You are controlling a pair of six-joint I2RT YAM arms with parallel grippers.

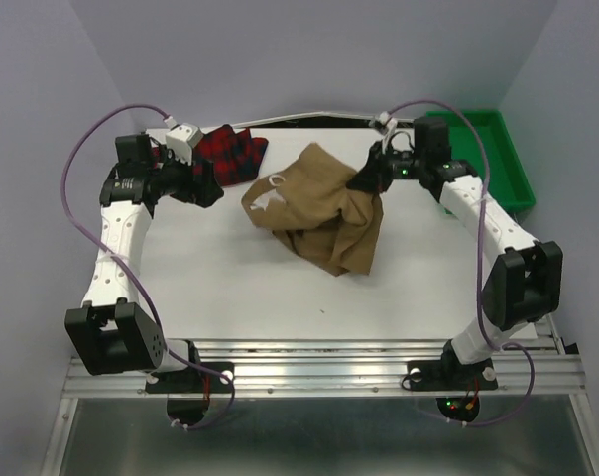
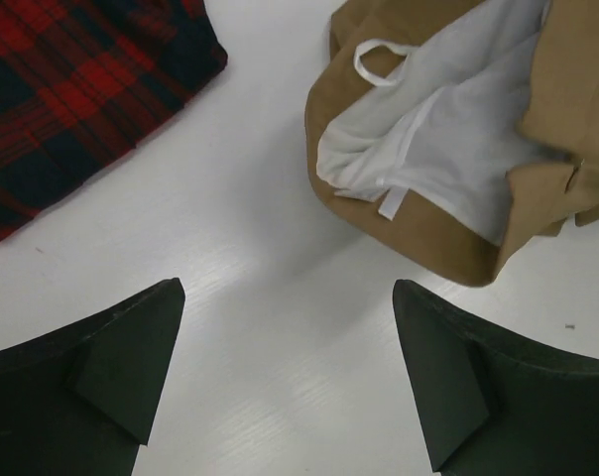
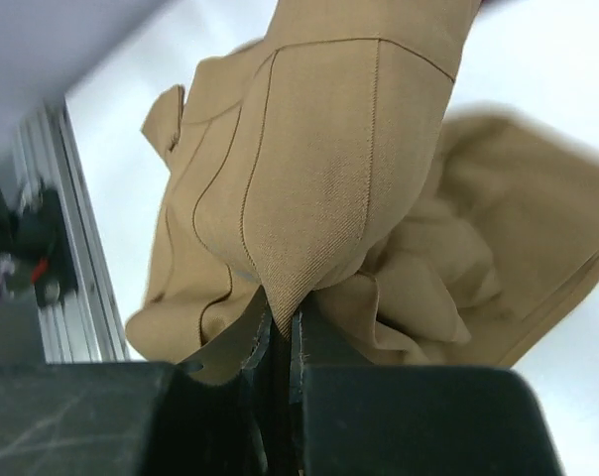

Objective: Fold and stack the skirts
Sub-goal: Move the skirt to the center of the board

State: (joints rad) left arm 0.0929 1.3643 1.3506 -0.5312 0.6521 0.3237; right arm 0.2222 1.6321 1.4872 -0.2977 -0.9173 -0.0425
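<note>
Right gripper (image 3: pixel 280 332) clamps a fold of the tan skirt (image 3: pixel 329 169); left gripper (image 2: pixel 288 293) gapes empty near the plaid skirt (image 2: pixel 71 109).

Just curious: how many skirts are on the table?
2. The red plaid skirt lies far left, near the left hand; the tan skirt is bunched at centre, pinched by the right hand. None seem hidden.

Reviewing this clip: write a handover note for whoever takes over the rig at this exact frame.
Left gripper: open, empty, over bare table between the two skirts.
Right gripper: shut on a fold of the tan skirt, holding that part raised.
The tan skirt is crumpled mid-table, white lining showing. The red plaid skirt lies at the far left; cannot tell if it is folded.
Done: nothing stacked.
Left: fold the tan skirt, then stack both.
</note>
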